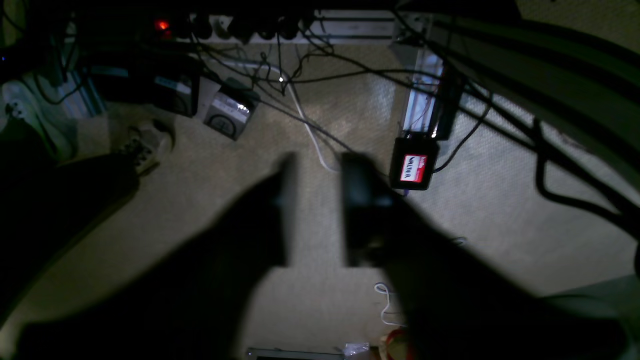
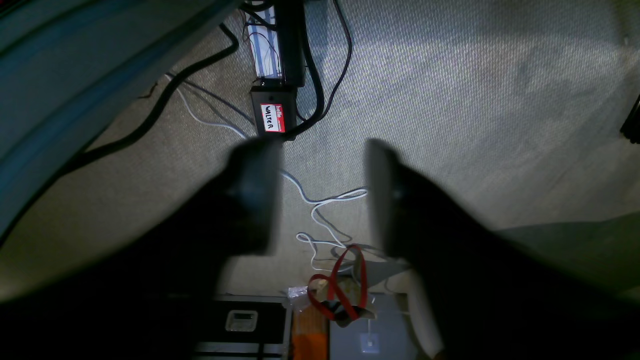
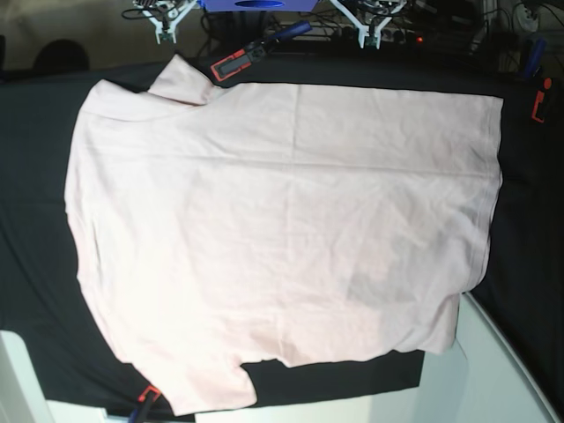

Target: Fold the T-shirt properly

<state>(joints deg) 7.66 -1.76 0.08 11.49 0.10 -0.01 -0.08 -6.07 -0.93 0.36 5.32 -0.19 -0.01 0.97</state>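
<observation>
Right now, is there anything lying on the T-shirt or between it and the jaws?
Nothing visible lies on the T-shirt; it is spread flat on the black cloth. Both wrist views show only floor and cables beyond open jaws, so the path itself cannot be judged.

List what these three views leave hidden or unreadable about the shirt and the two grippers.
- T-shirt: in the base view its underside is hidden.
- Both wrist views show only floor and cables, no shirt.
- Left gripper and right gripper: dark, blurred fingers, spread apart and holding nothing.
- Base view: the top edge cuts the grippers, so their jaws are unreadable there.
</observation>
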